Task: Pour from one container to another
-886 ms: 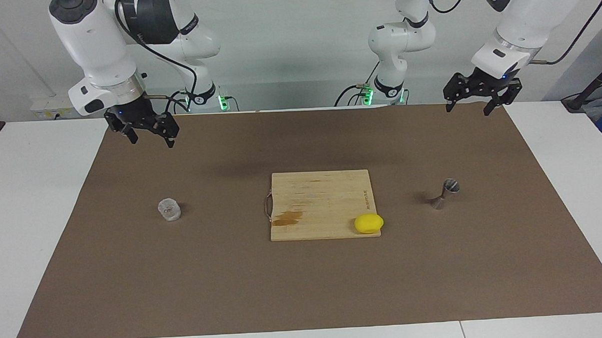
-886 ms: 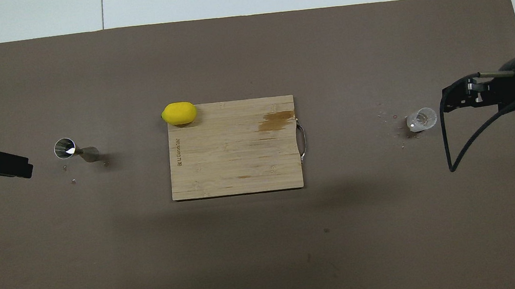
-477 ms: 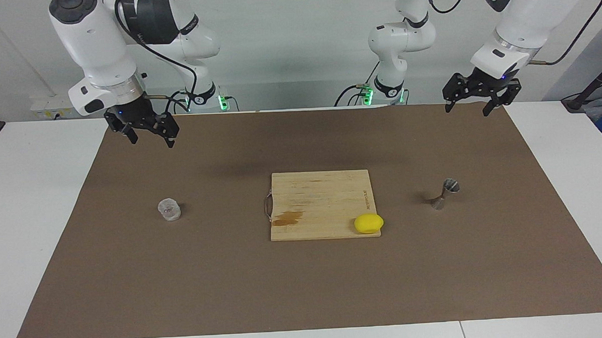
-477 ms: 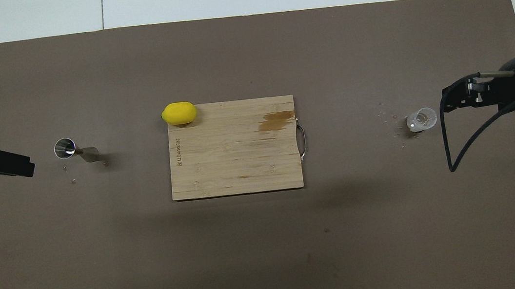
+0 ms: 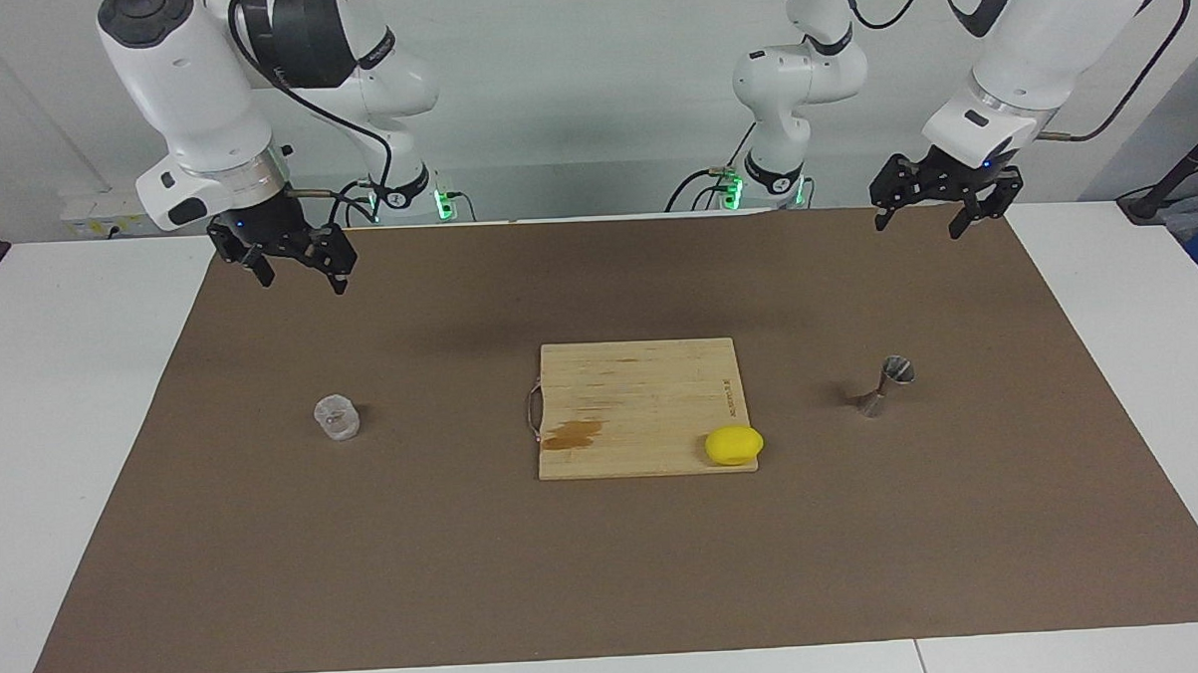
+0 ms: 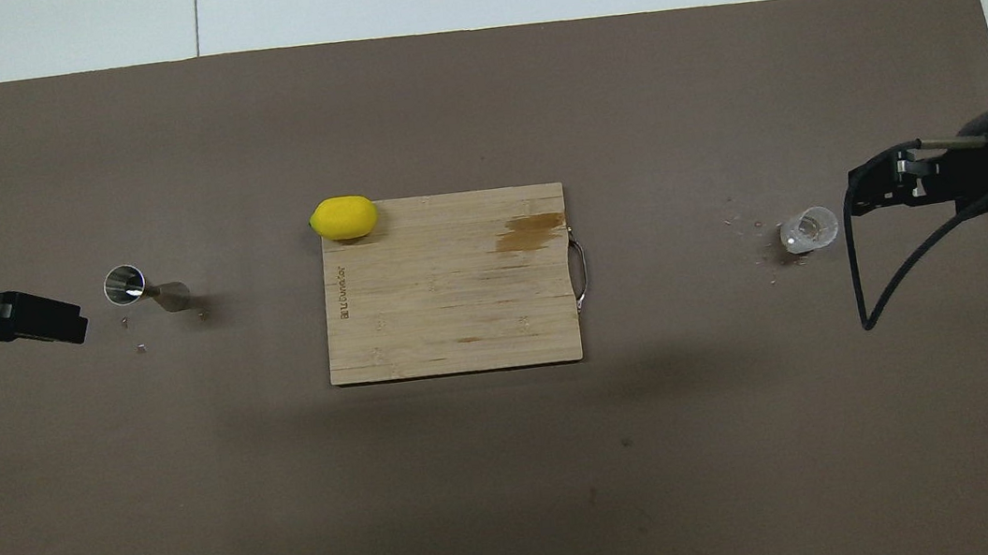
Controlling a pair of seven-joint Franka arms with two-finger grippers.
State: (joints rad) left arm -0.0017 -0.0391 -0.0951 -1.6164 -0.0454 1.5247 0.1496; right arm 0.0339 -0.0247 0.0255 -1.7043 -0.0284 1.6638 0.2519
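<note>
Both arms are just hanging up in the air, left gripper at the upper right of the facing view, right gripper at the upper left, both with fingers spread, pointing down.

Glass cup's contents too small to tell; left pincer partly cut off overhead.

We see an evenly and fairly brightly lit scene, the light coming from above. Soft, wide shadows lie on the brown mat nearer the robots than the cutting board, and the jigger and glass cup cast only short, faint ones. A small glint shows in the jigger's mouth in the overhead view. Both views are sharp, with no visible bending at the edges.
</note>
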